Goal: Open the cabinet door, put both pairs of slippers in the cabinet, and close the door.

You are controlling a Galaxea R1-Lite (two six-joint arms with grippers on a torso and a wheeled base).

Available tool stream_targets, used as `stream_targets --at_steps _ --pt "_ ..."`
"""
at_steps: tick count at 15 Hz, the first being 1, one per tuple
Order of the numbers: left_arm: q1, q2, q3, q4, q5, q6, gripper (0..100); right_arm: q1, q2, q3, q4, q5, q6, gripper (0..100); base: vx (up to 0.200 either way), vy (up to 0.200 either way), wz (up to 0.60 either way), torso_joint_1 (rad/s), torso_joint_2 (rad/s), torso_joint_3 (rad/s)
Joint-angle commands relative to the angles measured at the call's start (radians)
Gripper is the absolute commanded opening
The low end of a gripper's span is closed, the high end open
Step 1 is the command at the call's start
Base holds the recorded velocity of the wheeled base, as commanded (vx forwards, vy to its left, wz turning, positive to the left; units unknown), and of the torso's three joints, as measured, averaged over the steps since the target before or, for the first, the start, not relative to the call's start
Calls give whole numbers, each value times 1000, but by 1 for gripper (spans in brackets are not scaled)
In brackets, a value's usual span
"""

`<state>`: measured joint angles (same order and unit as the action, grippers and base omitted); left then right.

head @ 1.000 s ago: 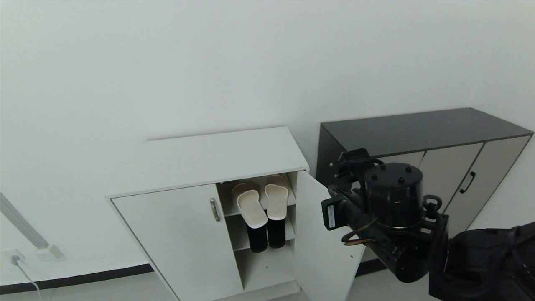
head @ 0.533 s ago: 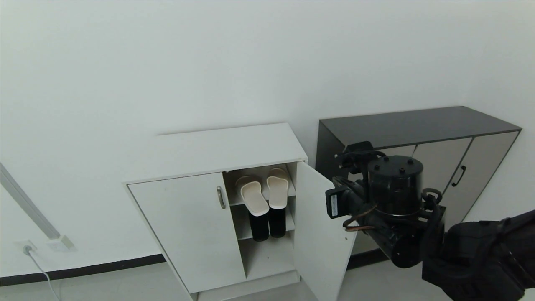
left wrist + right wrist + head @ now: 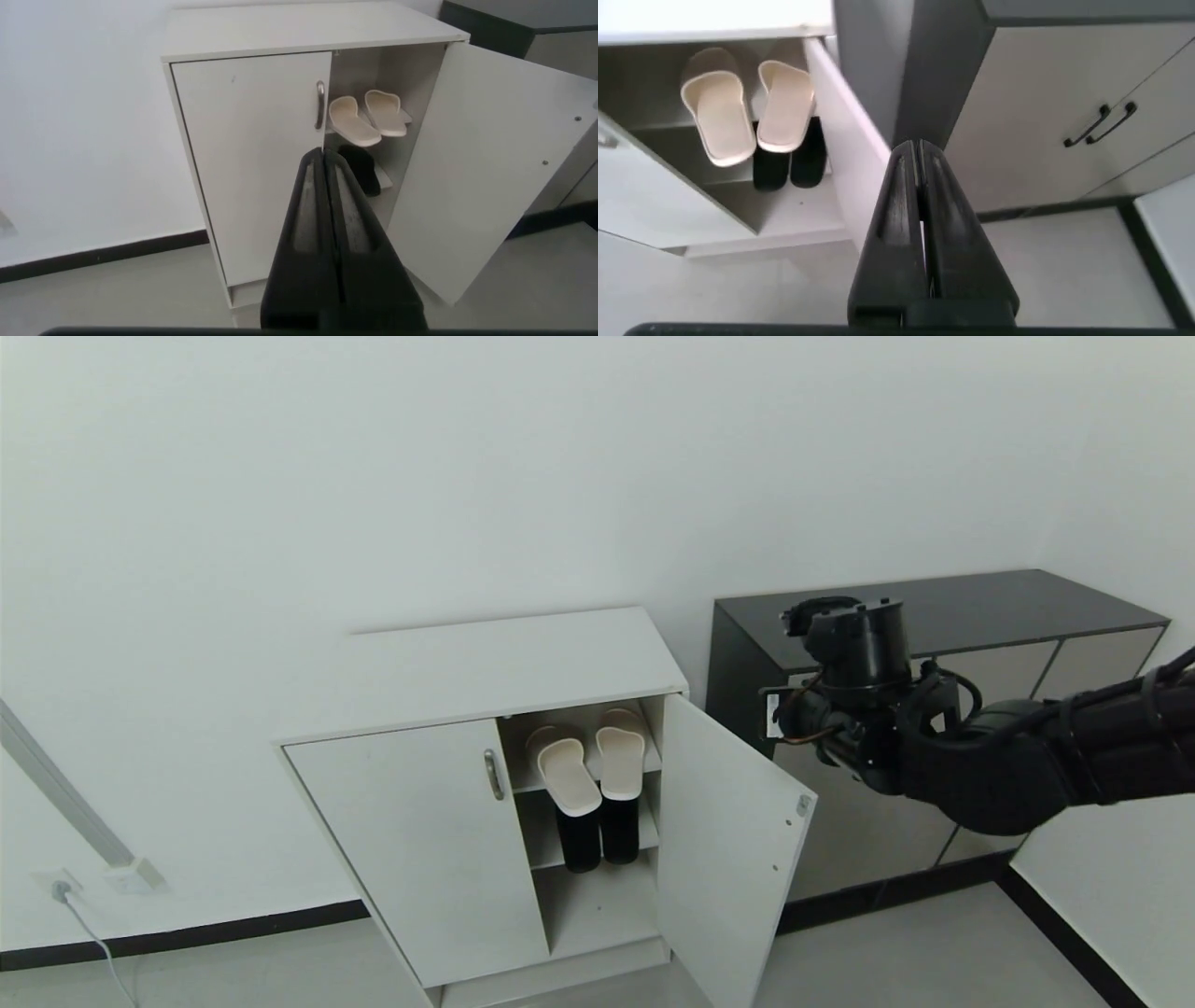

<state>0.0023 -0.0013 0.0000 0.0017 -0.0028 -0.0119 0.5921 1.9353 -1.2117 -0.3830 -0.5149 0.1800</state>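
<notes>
I see the white cabinet (image 3: 485, 672) with its right door (image 3: 728, 840) swung open and a dark cabinet (image 3: 934, 607) just beside it. Cream slippers (image 3: 568, 782) overhang the upper shelf's front edge, with black slippers (image 3: 581, 840) on the shelf below. My wrist cameras show the left gripper (image 3: 324, 159) and right gripper (image 3: 920, 149) pinched together, empty.
</notes>
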Motion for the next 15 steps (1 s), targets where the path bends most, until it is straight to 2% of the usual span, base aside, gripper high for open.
stream_targets --at_steps 1,6,13,15 --pt "1 1 0 0 0 0 0 -61 83 -112 50 26 33 0 0 0 0 0 0 0" --pt "1 1 0 0 1 -2 0 -121 218 -160 6 75 39 0 0 0 0 0 0 0" --pt "1 1 0 0 3 -2 0 -115 249 -118 -1 87 79 0 0 0 0 0 0 0" --pt "1 1 0 0 3 -2 0 -109 252 -86 -45 102 78 0 0 0 0 0 0 0"
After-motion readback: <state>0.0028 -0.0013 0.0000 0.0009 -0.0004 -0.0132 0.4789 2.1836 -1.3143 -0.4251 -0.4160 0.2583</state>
